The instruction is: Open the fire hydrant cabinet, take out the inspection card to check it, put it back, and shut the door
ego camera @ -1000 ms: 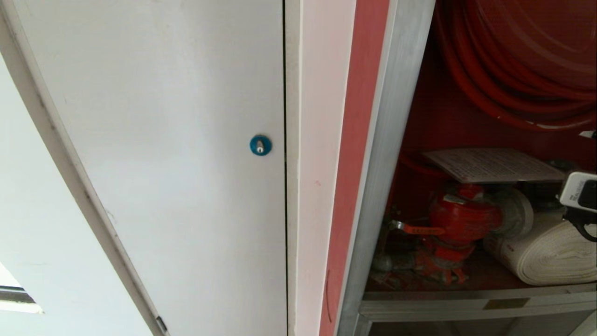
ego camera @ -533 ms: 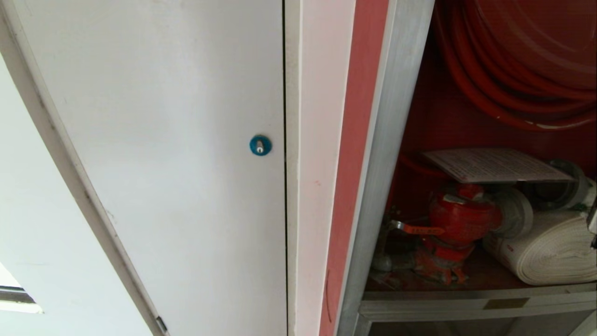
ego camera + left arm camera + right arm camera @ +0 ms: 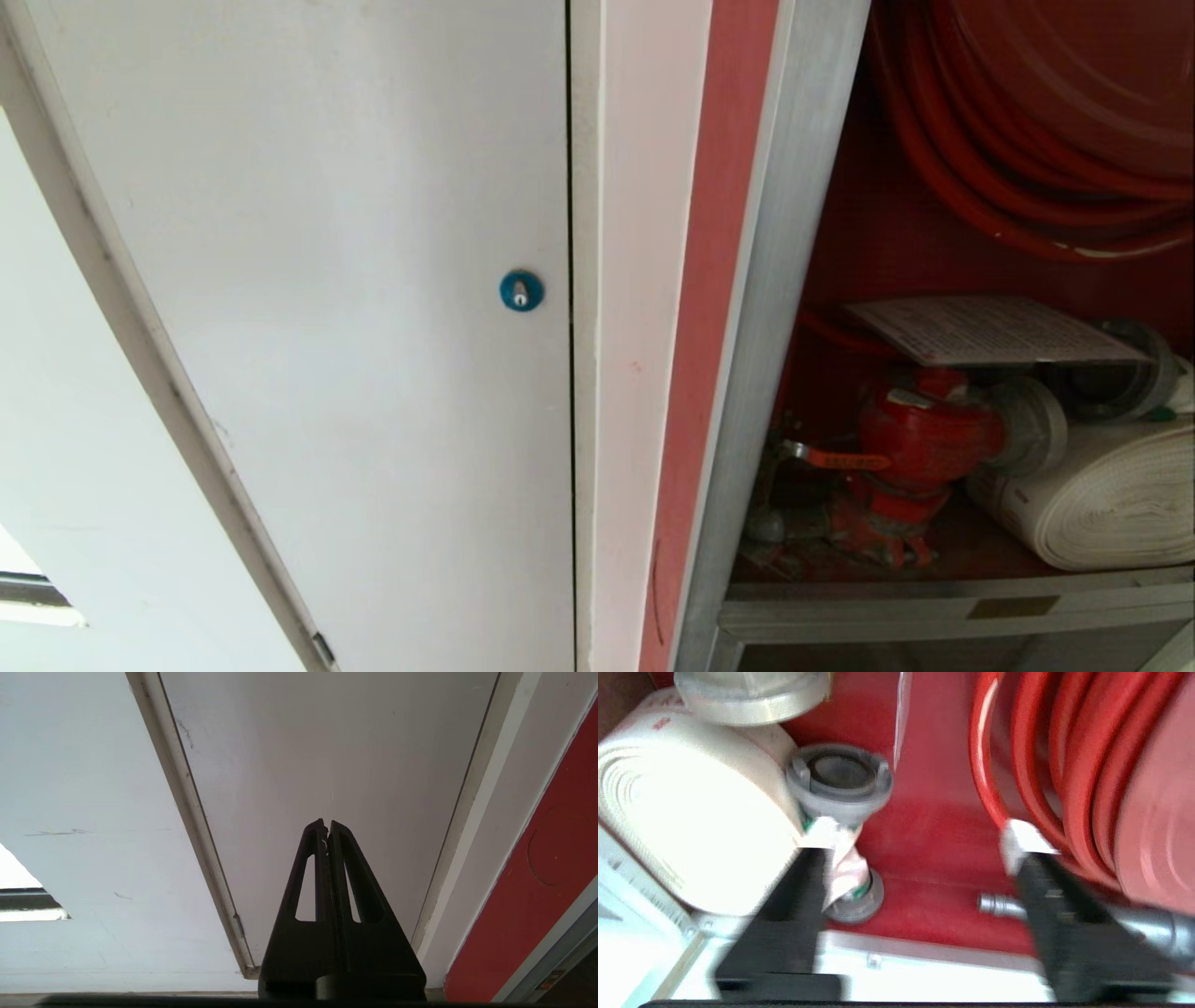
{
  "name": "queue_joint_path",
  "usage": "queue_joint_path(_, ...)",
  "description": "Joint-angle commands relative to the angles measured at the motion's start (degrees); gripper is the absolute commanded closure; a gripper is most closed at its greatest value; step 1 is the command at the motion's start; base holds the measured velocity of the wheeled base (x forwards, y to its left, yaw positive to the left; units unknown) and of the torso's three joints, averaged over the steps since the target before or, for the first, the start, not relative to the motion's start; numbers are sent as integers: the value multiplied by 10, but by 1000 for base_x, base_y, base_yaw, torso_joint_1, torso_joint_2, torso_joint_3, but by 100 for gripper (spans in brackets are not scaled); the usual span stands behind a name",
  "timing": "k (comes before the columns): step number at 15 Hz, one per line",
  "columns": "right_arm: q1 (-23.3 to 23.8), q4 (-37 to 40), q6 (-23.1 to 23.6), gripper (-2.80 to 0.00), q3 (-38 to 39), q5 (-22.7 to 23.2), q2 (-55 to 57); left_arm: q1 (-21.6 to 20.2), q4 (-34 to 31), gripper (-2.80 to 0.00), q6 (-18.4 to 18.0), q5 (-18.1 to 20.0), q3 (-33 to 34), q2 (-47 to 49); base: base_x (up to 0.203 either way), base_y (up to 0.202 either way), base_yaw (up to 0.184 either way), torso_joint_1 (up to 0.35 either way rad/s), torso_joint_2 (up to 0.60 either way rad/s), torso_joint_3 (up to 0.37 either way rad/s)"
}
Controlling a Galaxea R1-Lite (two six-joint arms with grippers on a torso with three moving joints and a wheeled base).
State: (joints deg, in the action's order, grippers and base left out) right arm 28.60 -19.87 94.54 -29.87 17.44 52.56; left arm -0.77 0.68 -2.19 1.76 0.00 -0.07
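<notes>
The flat white printed inspection card [image 3: 990,329] lies level atop the red valve [image 3: 920,434] inside the red-lined fire hydrant cabinet [image 3: 784,280], long axis running left-right. The right gripper [image 3: 920,858] stands spread and empty before the white rolled hose [image 3: 691,812] (card outside its jaws); the left gripper [image 3: 327,828] is pressed closed.

The tall silver aluminium-framed fire hydrant cabinet [image 3: 794,280] stands open on the right, its red interior exposed. Inside, the flat white inspection card with rows of small black print [image 3: 990,329] lies nearly level on top of the red valve, below the coiled red hose and left of the white rolled hose.
</notes>
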Motion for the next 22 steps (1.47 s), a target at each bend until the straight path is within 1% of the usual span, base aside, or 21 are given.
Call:
queue_joint_path(1, 22, 0, 5, 0, 10, 10, -26, 0, 0, 0, 0, 0, 4, 0, 0, 0, 0, 0, 0, 0)
queue_joint_path(3, 36, 0, 5, 0, 15, 24, -36, 0, 0, 0, 0, 0, 4, 0, 0, 0, 0, 0, 0, 0)
queue_joint_path(9, 37, -3, 4, 0, 7, 20, -50, 0, 0, 0, 0, 0, 4, 0, 0, 0, 0, 0, 0, 0)
queue_joint_path(10, 35, -3, 2, 0, 2, 18, -52, 0, 0, 0, 0, 0, 4, 0, 0, 0, 0, 0, 0, 0)
queue_joint_path(12, 22, -3, -14, 0, -1, -9, -58, 0, 0, 0, 0, 0, 4, 0, 0, 0, 0, 0, 0, 0)
queue_joint_path(13, 11, -2, -22, 0, -1, -29, -64, 0, 0, 0, 0, 0, 4, 1, 0, 0, 0, 0, 0, 0)
queue_joint_path(15, -45, 1, -45, 0, -6, -144, -88, 0, 0, 0, 0, 0, 4, 0, 0, 0, 0, 0, 0, 0)
queue_joint_path(16, -69, 2, -61, 0, -10, -189, -100, 0, 0, 0, 0, 0, 4, 1, 0, 0, 0, 0, 0, 0)
queue_joint_path(17, -83, 2, -86, 0, -13, -220, -110, 0, 0, 0, 0, 0, 4, 1, 0, 0, 0, 0, 0, 0)
queue_joint_path(20, -127, 21, -124, 0, -12, -315, -144, 0, 0, 0, 0, 0, 4, 0, 0, 0, 0, 0, 0, 0)
queue_joint_path(22, -136, 49, -173, 0, -13, -347, -163, 0, 0, 0, 0, 0, 4, 1, 0, 0, 0, 0, 0, 0)
